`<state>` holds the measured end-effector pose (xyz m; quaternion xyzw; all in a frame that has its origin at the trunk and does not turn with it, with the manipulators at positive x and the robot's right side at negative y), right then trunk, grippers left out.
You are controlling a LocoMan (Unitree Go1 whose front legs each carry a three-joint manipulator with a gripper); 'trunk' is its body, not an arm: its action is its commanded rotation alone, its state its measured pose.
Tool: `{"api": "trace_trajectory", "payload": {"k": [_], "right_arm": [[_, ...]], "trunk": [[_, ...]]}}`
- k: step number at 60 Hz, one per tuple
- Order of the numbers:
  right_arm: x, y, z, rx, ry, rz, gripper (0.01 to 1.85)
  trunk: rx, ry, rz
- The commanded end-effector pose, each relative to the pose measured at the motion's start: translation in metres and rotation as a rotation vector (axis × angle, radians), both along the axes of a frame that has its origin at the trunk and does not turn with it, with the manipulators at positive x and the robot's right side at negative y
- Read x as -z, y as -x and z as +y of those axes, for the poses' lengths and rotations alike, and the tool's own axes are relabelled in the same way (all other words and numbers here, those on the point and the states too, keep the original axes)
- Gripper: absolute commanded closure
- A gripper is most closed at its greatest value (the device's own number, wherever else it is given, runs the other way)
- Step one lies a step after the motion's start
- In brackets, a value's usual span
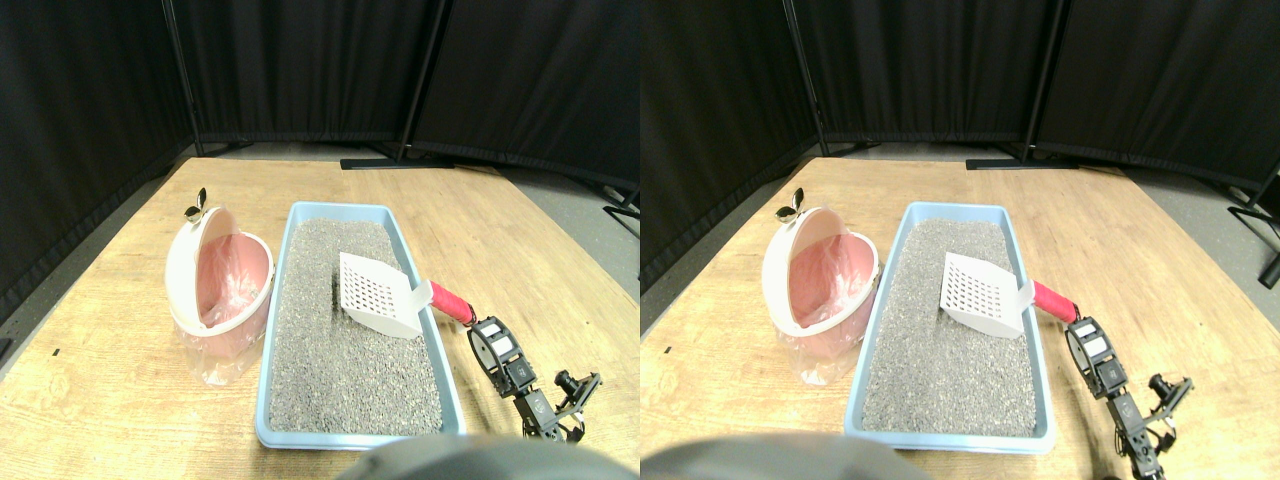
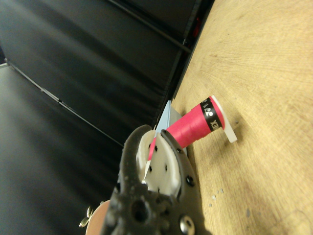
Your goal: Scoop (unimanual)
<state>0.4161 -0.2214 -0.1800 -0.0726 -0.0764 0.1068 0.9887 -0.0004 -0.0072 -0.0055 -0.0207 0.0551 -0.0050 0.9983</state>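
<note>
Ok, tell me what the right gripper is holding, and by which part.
Nothing that shows: the right gripper sits just off the free end of the scoop's red handle.

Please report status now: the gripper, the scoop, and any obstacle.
Right gripper near the scoop's red handle, grip unclear. Scoop head rests on litter in the blue tray. No obstacle seen.

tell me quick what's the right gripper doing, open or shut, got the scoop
Right gripper: sits at the end of the scoop's pink handle, not plainly gripping it; open or shut cannot be told.
</note>
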Motion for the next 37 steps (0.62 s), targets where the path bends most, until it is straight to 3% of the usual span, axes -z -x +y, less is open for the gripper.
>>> {"api": "trace_trajectory", "payload": {"k": [1, 15, 37], "right_arm": [[-0.0117, 0.0021, 0.0037, 0.073, -0.021, -0.015, 1.81], [-0.0165, 0.0052, 0.0000, 0.177, 0.017, 0.012, 1.81], [-0.0172, 0.0107, -0.0012, 0.158, 0.010, 0.016, 1.81]], "trunk": [[0.019, 0.030, -0.007], [0.048, 0.027, -0.005], [0.064, 0.035, -0.009]]}}
